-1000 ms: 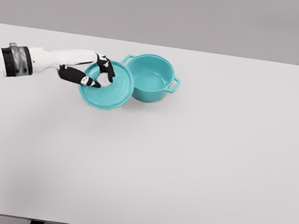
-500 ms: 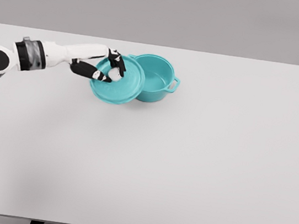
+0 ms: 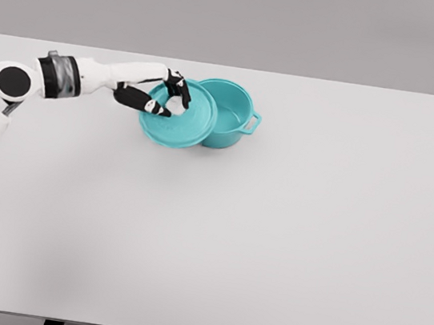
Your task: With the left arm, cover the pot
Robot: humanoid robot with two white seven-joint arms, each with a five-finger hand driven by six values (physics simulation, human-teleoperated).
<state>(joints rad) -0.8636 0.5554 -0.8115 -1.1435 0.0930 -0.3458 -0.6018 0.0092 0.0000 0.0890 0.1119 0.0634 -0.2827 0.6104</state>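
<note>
left hand [image 3: 161,98]: it comes in from the left side, out past a long white arm. its dark fingers [image 3: 143,102] are curled tight around the knob in the middle of the lid, so it has hold of the lid.
lid [image 3: 182,121]: round and teal. it is up in the hand and tilted, so its top faces us and a bit to the left. its right edge covers the left part of the pot.
pot [image 3: 230,116]: teal, standing upright on the far middle part of the table. it is open on top and you can see inside it. one loop handle sticks out on its right side. the lid does not sit flat on it yet.
table [image 3: 287,237]: big, flat and white. the pot stands on it, far from the near edge.
left arm [image 3: 92,76]: white with a grey and black band near the elbow. it reaches from the left edge toward the pot.
right arm: i can't see it from here.
</note>
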